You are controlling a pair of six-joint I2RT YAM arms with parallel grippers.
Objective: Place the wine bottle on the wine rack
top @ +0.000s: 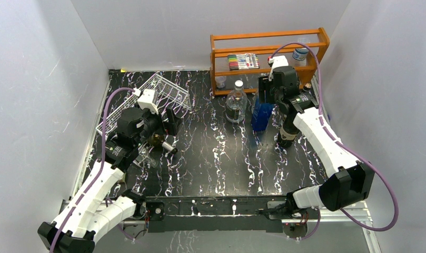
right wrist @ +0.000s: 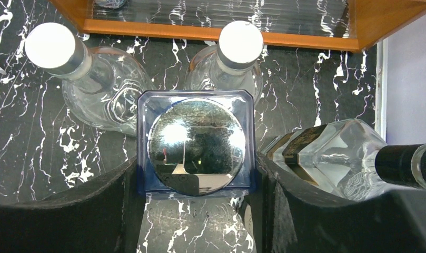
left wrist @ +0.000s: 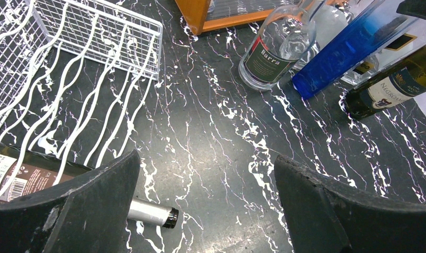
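Below left hand (left wrist: pixel 206 158), bottle (left wrist: pixel 150 212) neck rightward

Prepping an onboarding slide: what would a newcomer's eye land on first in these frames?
First, the right gripper straddling the mirror-capped blue bottle, its fingers against both sides, among clear bottles in front of the orange shelf at the far right. Next, the white wine rack at the far left, with a dark bottle lying at its near edge and the left gripper open above it.
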